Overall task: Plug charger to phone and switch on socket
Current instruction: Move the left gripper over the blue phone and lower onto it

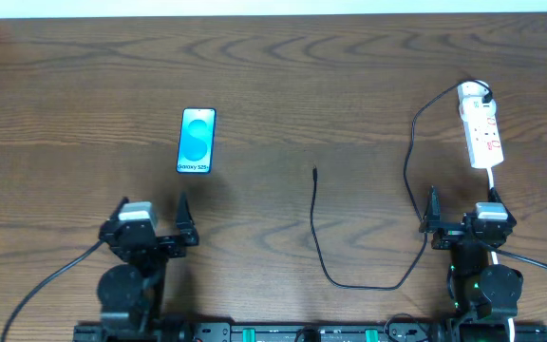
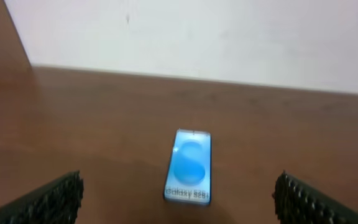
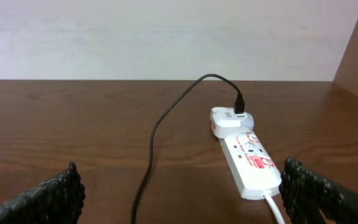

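The phone lies flat at the left middle of the table, teal screen up; it also shows in the left wrist view, ahead of and between my fingers. My left gripper is open and empty, just short of the phone. The socket lies at the far right; it also shows in the right wrist view. The charger runs from a white adapter on the socket, loops down and ends in its plug tip at the table's middle. My right gripper is open and empty, near the socket's near end.
The socket's white lead runs back toward my right arm. A pale wall borders the table's far edge. Thick black robot cables trail off the front edge by each arm base.
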Controlling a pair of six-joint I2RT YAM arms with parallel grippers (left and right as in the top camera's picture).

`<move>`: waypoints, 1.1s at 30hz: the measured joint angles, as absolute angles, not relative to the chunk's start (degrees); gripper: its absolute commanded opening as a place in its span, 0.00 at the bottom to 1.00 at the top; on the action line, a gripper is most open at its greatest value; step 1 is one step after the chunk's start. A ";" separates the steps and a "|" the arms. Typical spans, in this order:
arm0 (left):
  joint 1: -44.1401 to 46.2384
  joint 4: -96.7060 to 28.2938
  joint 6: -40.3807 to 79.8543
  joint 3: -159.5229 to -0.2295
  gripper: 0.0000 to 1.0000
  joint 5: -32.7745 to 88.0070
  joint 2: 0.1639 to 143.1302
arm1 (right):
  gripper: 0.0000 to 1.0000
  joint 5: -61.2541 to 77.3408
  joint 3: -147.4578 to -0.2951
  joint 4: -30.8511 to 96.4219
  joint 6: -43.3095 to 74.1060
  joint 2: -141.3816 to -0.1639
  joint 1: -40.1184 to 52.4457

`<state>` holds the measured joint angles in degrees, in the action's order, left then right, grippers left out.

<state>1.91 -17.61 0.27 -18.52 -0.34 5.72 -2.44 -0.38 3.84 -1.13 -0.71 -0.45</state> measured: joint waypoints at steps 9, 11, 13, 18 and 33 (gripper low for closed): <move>1.91 -23.59 -1.96 -36.82 0.98 -1.04 25.47 | 0.99 -2.33 -0.38 3.84 -1.15 -0.71 -0.45; 1.91 -26.17 -2.02 -41.80 0.98 -1.26 31.48 | 0.99 -2.31 -0.38 3.90 -1.13 -0.69 -0.45; 1.91 -28.95 -2.13 -46.59 0.98 -1.45 37.04 | 0.99 -2.31 -0.38 3.88 -1.13 -0.69 -0.45; 1.93 -38.92 -2.46 -60.05 0.98 -1.50 51.37 | 0.99 -2.31 -0.38 3.86 -1.13 -0.69 -0.45; 1.91 -66.39 -2.50 -91.29 0.98 -1.65 85.73 | 0.99 -2.31 -0.38 3.88 -1.13 -0.69 -0.45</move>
